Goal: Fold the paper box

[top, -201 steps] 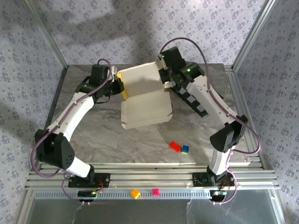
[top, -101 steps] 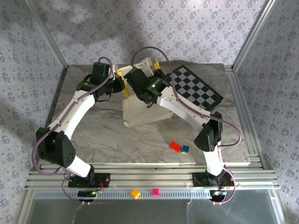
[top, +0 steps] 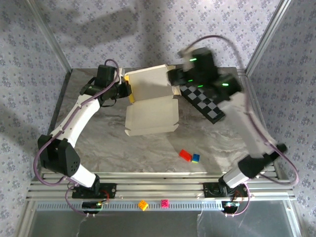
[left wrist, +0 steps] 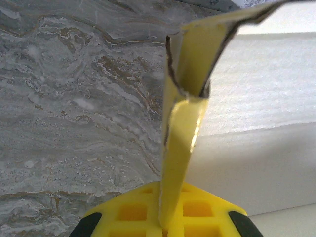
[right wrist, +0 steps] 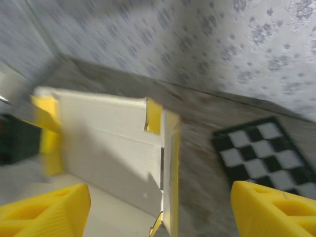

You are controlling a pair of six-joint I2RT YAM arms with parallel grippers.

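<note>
The box (top: 150, 116) lies at the middle of the bench (top: 98, 136), toward its far side, white inner face up. Its base lies flat and its far panel (top: 148, 84) stands up, tilted. The left hand (top: 124, 91) is at the box's left edge, pressed together on a yellow flap (left wrist: 180, 98). In the left wrist view the creased flap runs down between the yellow pads (left wrist: 217, 210).

The right hand (top: 174, 79), blurred from above, is just beside the panel's right edge. In its own view its fingers (right wrist: 44, 207) are spread wide and hold nothing, with the panel's right edge ahead, between them.

A checkered mat (top: 205, 101) lies right of the box, partly under the right arm. A red brick (top: 185, 155) and a blue brick (top: 196, 158) touch each other nearer the bases, well apart from the box.
</note>
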